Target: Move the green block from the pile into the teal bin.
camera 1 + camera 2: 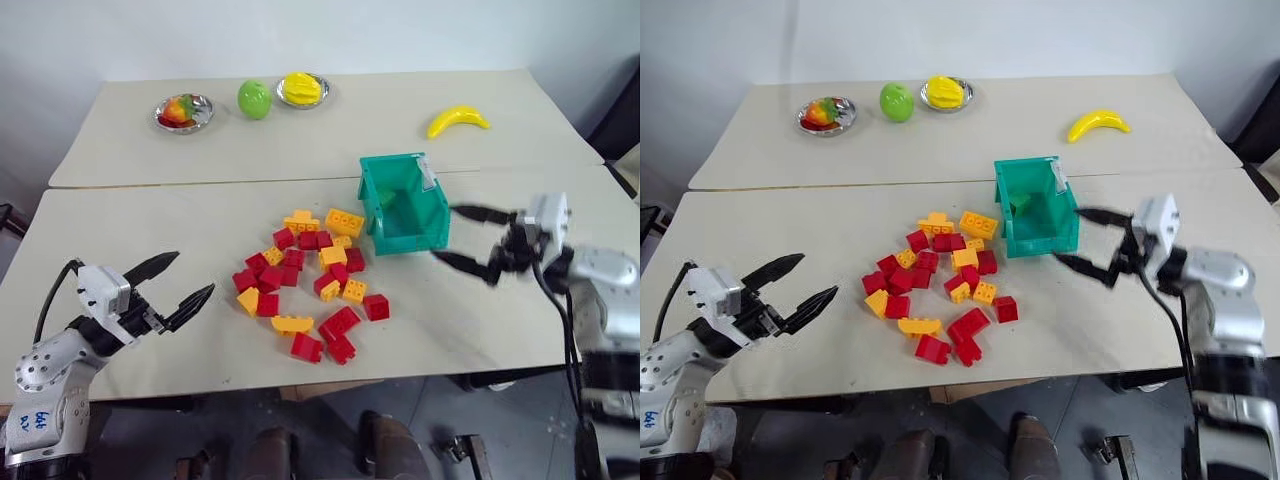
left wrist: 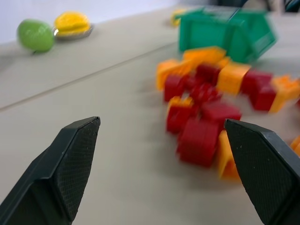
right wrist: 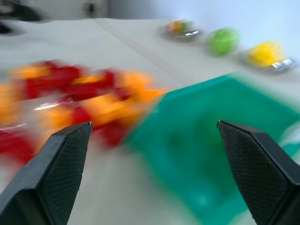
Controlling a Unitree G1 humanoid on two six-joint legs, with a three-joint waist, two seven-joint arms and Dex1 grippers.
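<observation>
Green block [image 1: 1021,203] sits inside the teal bin [image 1: 1038,232] at frame centre, above-right of the pile [image 1: 936,288]. Right gripper [image 1: 1095,245], beside the bin's right wall, spreads wide and empty; left gripper [image 1: 178,283], lower left, gapes too. Best backed straight off without nudging the bin.

Teal bin [image 3: 225,154] btwn fingers [image 3: 61,173] (blurred)

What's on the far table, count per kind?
Metal dishes: 2
Fruit in dishes: 2
Green fruit: 1
Banana: 1
Total: 6
</observation>
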